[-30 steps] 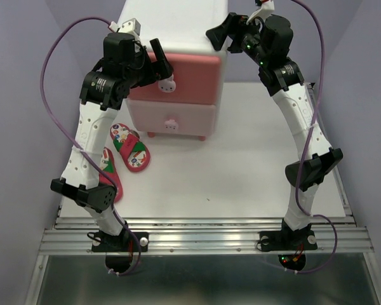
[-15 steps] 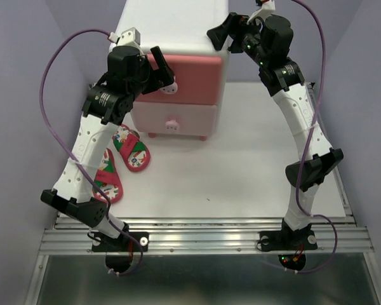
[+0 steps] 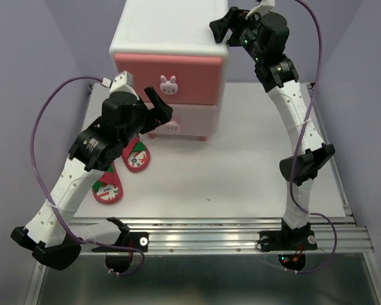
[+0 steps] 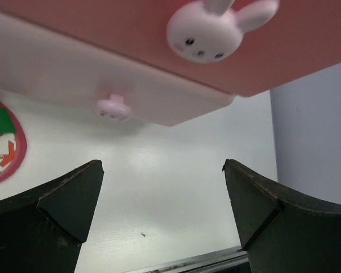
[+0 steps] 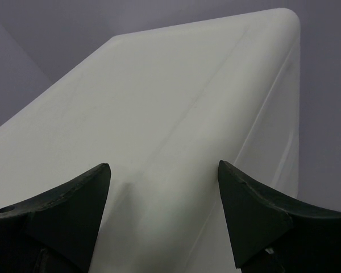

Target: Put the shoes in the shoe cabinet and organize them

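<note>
The shoe cabinet (image 3: 171, 28) stands at the back of the table, white, with a darker pink upper drawer front (image 3: 197, 76) and a paler lower one (image 3: 193, 117), both drawers looking shut. Each drawer has a bunny knob (image 4: 207, 34); the lower knob (image 4: 113, 107) is smaller. Two red sandals lie on the table left of the cabinet, one (image 3: 136, 155) nearer it and one (image 3: 106, 184) closer to me. My left gripper (image 3: 160, 107) (image 4: 162, 170) hangs open and empty before the upper drawer. My right gripper (image 3: 223, 27) (image 5: 163, 170) is open over the cabinet's top right edge.
Purple walls (image 3: 25, 76) close in on both sides and the back. A metal rail (image 3: 203, 238) runs along the near table edge. White tabletop (image 3: 241, 165) stretches in front of and right of the cabinet.
My left arm has drawn back and down from the upper bunny knob. The right gripper's jaws have narrowed slightly at the cabinet's corner.
</note>
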`<state>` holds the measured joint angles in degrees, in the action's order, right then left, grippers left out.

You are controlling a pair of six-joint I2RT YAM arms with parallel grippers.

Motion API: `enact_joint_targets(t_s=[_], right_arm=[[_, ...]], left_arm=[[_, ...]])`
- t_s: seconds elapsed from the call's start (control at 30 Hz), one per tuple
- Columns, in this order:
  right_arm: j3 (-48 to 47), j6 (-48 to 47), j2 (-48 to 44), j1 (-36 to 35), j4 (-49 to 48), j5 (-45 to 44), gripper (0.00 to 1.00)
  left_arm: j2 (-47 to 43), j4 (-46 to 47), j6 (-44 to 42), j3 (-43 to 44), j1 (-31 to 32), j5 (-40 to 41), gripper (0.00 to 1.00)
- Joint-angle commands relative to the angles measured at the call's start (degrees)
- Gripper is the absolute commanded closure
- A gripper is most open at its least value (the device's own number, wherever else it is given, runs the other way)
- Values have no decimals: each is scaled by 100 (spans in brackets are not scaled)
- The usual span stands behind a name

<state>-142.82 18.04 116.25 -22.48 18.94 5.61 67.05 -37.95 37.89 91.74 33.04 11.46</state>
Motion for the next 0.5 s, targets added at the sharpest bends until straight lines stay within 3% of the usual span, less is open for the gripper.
enact_joint_targets(t_s=[0.0, 0.13, 0.23, 0.37, 0.47], right_arm=[[272, -644, 496, -55, 813, -7, 20], [509, -644, 443, -55, 726, 89, 17], [642, -653, 408, -55, 725, 160, 17], [765, -653, 346, -55, 716, 265, 16], [739, -644, 364, -55, 699, 318, 16]], left_arm=[[-340, 24, 745, -1147, 352, 602, 1], [-605, 1023, 1264, -2658, 370, 629, 1], [-570, 1482, 1729, -3239, 361, 891, 1], [-255, 2212, 1889, -3646, 361, 1244, 1], [71, 2801, 1389, -3532, 361, 1271, 1]])
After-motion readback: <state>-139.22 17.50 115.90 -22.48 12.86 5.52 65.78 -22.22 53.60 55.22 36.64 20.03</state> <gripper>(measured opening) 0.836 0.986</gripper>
